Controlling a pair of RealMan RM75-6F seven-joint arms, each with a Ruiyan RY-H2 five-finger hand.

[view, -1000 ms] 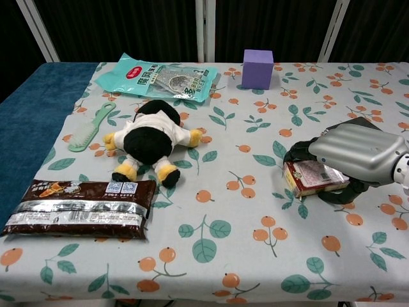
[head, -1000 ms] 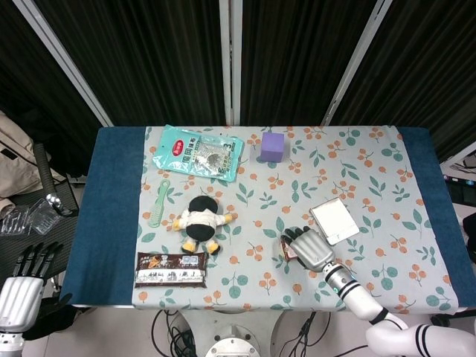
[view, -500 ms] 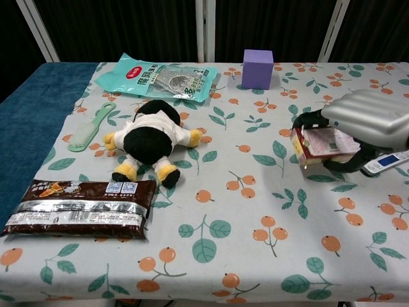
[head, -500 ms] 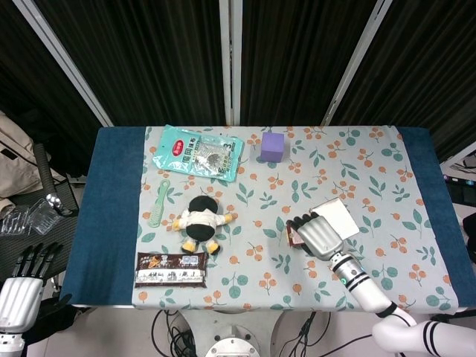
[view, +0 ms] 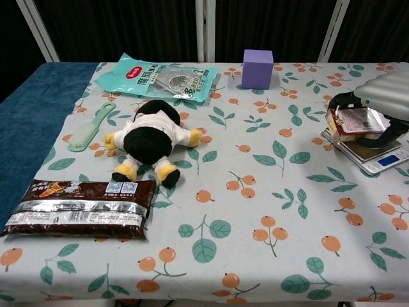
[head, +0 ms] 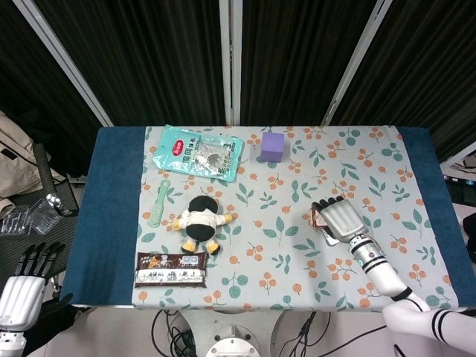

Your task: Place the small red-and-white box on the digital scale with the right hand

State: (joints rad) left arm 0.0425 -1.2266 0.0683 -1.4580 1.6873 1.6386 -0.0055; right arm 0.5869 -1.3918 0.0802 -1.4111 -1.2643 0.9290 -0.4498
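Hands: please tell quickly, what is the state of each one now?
Left hand: open, holding nothing, off the table.
Right hand: holding the red-and-white box over the digital scale.

A lab test rig: black curtains (head: 171, 59) behind a cloth-covered table (head: 115, 223), cables beneath.

The tabletop (view: 211, 256), under a floral cloth, carries a pack of cleaning cloths and purple cube (view: 257, 68) along its far edge, a green comb (view: 91, 126) and plush toy (view: 150, 137) mid-left, a chocolate bar (view: 80, 208) at the near-left corner, and a digital scale (view: 374, 154) by the right edge.
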